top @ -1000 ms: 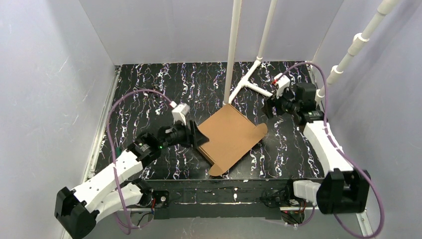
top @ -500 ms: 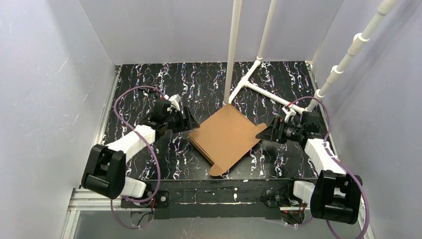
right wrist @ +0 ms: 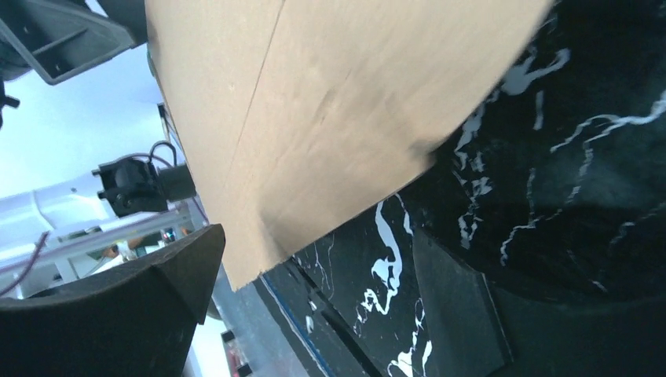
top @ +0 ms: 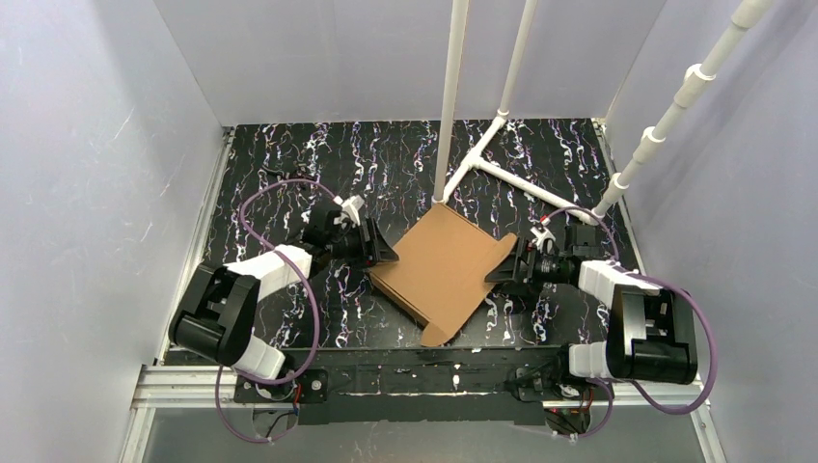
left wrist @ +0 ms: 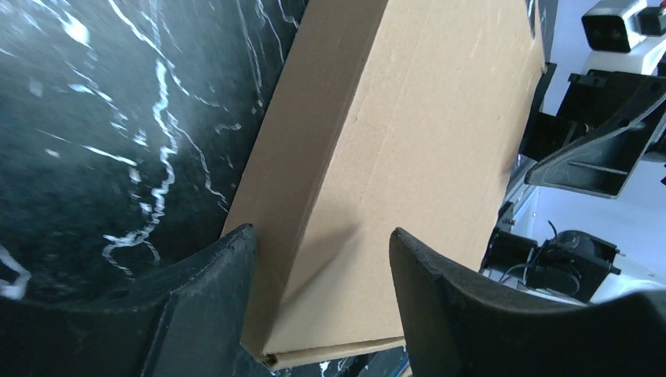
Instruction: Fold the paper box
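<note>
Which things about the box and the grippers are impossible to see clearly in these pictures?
- Top view: whether the left gripper or right gripper touches the paper box; too small.
- Wrist views: the box's full outline; cut off by frame edges.
- All views: its inside; covered by its own cardboard.

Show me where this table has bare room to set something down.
Bare: the far-left table, bordered by the left wall, the white pipe stand and the left gripper. Crowded: the middle, where the paper box sits between it and the right gripper.
</note>
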Robot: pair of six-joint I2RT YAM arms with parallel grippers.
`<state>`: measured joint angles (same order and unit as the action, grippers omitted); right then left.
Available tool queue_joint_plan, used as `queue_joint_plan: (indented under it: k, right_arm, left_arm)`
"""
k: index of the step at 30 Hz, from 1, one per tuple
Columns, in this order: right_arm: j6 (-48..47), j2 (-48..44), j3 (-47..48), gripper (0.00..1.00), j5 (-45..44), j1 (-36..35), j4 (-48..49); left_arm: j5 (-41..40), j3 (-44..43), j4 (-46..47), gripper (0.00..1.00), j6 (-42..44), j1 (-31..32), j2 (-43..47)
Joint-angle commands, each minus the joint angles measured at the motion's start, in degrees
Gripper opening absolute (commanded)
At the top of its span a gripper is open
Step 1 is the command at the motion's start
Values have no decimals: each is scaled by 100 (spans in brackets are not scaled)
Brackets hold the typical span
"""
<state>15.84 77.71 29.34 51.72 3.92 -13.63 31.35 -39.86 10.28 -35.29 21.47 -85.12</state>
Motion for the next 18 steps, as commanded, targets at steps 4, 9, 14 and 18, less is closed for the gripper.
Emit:
queue_joint_plan:
  k: [4, 9, 14, 18]
  right_arm:
    - [1228, -475, -700, 98, 218, -269, 2634]
    - [1189, -834, -573, 91, -180, -191, 2549]
    - [1181, -872, -342, 72, -217, -18, 2228]
    - [1193, -872, -341, 61, -180, 14, 2232]
  left_arm:
    - [-251, 525, 691, 59, -836, 1022, 164]
    - [-907, 915, 1239, 59, -1505, 1681, 292]
    - [-1347, 1109, 1648, 59, -1952, 2097, 213]
    - [-1403, 1238, 1984, 61, -2138, 2146, 219]
